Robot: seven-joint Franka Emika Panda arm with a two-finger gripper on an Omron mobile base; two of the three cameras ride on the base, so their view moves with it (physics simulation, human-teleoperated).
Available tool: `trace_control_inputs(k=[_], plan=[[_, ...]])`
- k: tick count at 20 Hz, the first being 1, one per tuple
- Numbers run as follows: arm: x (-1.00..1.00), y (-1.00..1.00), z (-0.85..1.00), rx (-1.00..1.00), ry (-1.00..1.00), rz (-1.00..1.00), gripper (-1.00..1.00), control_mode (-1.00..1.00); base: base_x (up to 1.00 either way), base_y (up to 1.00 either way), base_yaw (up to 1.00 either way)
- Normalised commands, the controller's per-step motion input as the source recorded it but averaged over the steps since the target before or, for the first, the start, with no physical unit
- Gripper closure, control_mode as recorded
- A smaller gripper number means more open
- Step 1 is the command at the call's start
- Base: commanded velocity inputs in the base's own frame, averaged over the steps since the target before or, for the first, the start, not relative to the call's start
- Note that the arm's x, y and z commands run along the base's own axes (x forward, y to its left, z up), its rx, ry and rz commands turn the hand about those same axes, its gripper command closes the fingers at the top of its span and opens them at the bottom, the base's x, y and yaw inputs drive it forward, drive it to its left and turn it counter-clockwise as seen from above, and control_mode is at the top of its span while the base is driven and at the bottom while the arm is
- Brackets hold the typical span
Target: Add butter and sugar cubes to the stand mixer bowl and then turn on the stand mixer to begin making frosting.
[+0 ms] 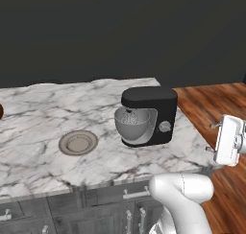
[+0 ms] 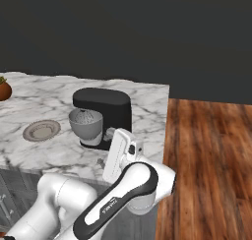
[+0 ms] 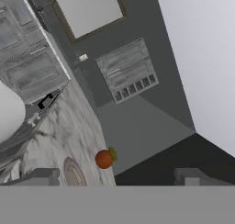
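Observation:
The black stand mixer (image 1: pixel 153 111) (image 2: pixel 109 111) stands on the marble counter with its head down and a silver knob (image 1: pixel 165 126) on its side. The grey stand mixer bowl (image 1: pixel 133 126) (image 2: pixel 86 123) sits under the head with the wire whisk (image 1: pixel 129 116) in it. My gripper (image 1: pixel 212 137) (image 3: pixel 118 178) hovers off the counter's right end, to the right of the mixer and apart from it. It is open, its tips are wide apart and nothing lies between them. The butter and the sugar cubes are out of view.
A flat round grey plate (image 1: pixel 78 143) (image 2: pixel 41 130) (image 3: pixel 73 172) lies left of the mixer. A small orange pot with a plant (image 2: pixel 4 90) (image 3: pixel 105 159) stands at the counter's far left. Wooden floor (image 1: pixel 226 103) (image 2: pixel 206 155) lies right of the counter, cabinet drawers (image 1: pixel 110 204) below its front edge.

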Motion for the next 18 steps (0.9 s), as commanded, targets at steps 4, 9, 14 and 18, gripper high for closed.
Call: trace_control_inputs(k=[4,9,14,18], plan=[[0.2,0.05,0.0,0.01,0.09,0.0,-1.0,-1.0,0.0,0.0,0.0],[0.16,0.1,-0.01,0.0,0.08,-0.06,-1.0,-1.0,0.0,0.0,0.0],[0.05,0.01,-0.1,0.0,0.04,-0.09,-1.0,-1.0,0.0,0.0,0.0],[0.0,0.14,-0.01,0.0,0.0,-0.11,-1.0,-1.0,0.0,0.0,0.0]])
